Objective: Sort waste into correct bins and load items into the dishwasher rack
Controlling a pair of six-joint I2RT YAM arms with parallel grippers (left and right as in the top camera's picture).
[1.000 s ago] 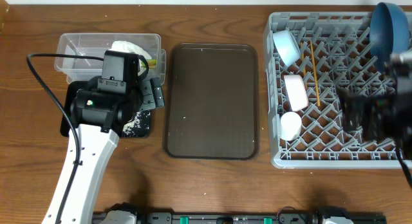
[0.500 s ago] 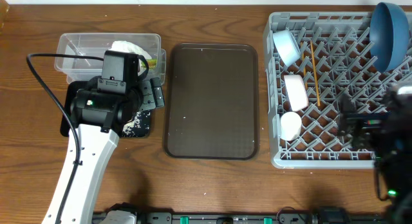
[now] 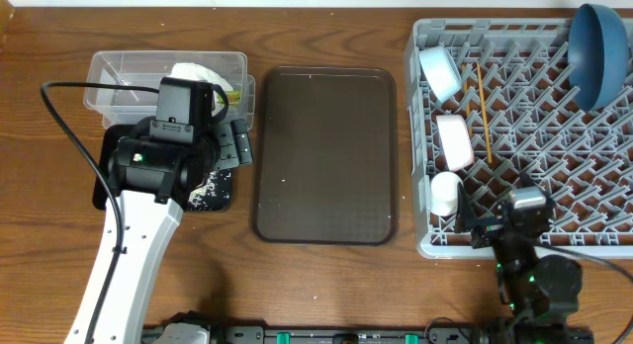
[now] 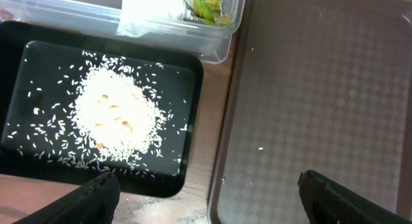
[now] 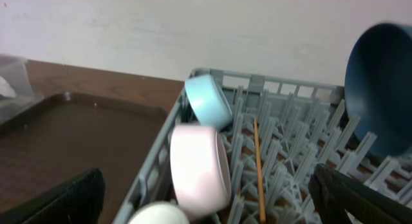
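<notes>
Overall: judging by where things lie, the sort looks done or nearly so; the risks left are of knocking, not of grasping.
Left gripper (image 4: pixel 206 185): fingers spread wide with nothing between them, hovering over the black tray (image 4: pixel 174 89) and the left rim of the serving tray (image 3: pixel 324 156), toward the left edge of the counter (image 3: pixel 326 285).
Right gripper (image 5: pixel 203 185): fingers spread and empty, raised above the near half of the rack (image 3: pixel 435 247), inside its rim.
Waste: napkin (image 3: pixel 198 77) and wrapper (image 4: pixel 206 8) lie in the tub (image 3: pixel 114 82) by the far-left corner; rice (image 4: pixel 112 118) is heaped in the black tray, on the tub's near side.
Items: dish (image 3: pixel 598 49) stands on edge at the rack's far-right corner; blue bowl (image 3: pixel 438 71), white bowl (image 3: pixel 454 141) and cup (image 3: pixel 445 192) line the rack's left side; one chopstick (image 3: pixel 484 112) lies across the pegs, and a second cannot be made out.
Risk, dish: it looks propped by pegs alone, so a jolt to the rack from the right gripper could tip it over the rim.
Risk, cup: it sits nearest the right gripper, so a swing across the rack could clip it or the white bowl.
Risk, rice: grains lie scattered out to the tray's rim, so a low sweep of the left gripper, or a snag of its cable (image 3: pixel 69 117), could nudge the shallow tray and spill them.
Risk, chopstick: thin and loose, it could slip through the lattice if the rack is shaken.
</notes>
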